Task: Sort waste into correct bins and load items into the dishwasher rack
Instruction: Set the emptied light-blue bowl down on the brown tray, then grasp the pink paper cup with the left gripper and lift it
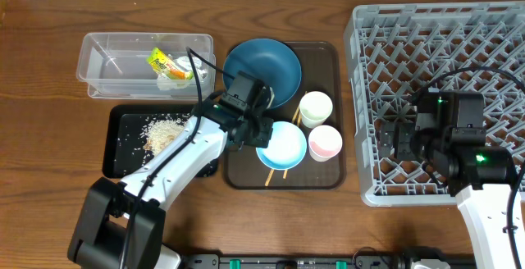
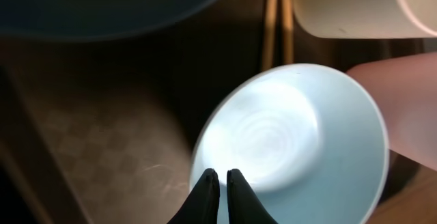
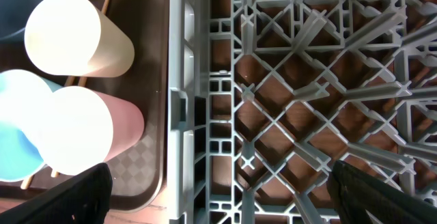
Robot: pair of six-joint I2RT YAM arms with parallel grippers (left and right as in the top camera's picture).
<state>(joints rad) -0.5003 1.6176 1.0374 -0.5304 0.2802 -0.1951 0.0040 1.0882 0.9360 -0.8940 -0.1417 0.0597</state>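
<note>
Left hand (image 2: pixel 222 177), pinched shut on nothing, hangs over the bowl (image 2: pixel 293 142), prob light, stiff, slick, so grab its rim; right hand (image 3: pixel 218 176) wide open.

Glossy bowl (image 2: pixel 290 142), grey plastic rack (image 1: pixel 443 97).

Looks like a robotics lab bench staged as a kitchen. Suggested by wood-grain table (image 1: pixel 49 220), grey dishwasher rack (image 1: pixel 443 39) at three o'clock.

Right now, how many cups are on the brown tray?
2. The cream cup stands right of the blue plate. The pink cup stands nearer the robot, beside the bowl. None look hidden.
</note>
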